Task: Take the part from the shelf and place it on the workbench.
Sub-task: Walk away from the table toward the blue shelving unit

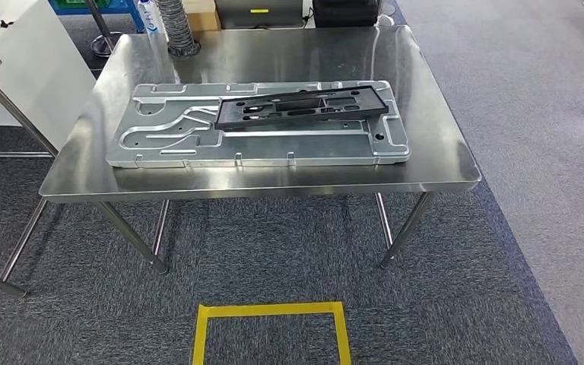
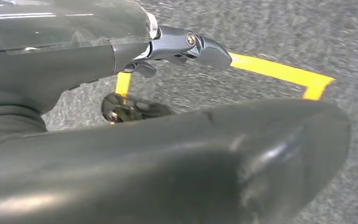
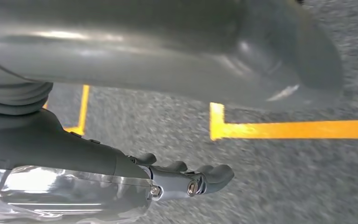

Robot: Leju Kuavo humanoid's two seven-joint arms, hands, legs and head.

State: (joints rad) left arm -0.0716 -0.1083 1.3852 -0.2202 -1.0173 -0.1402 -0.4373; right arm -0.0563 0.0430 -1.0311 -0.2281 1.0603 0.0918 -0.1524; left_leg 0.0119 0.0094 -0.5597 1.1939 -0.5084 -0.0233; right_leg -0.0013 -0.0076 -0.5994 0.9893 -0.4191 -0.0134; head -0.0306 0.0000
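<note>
A black part (image 1: 302, 107) — long, flat and slotted — is seen lying on a large grey metal plate (image 1: 258, 125), which rests flat on the steel worktop (image 1: 433, 152). On the grey carpet in front of the worktop, a square of yellow tape (image 1: 271, 327) is marked out. The left hand (image 2: 168, 51) is seen above the carpet near the tape, its fingers (image 2: 200, 46) extended and nothing held. The right hand (image 3: 186, 179) is likewise seen over the carpet — its fingers (image 3: 214, 175) slightly curled yet apart, with nothing in their grasp.
</note>
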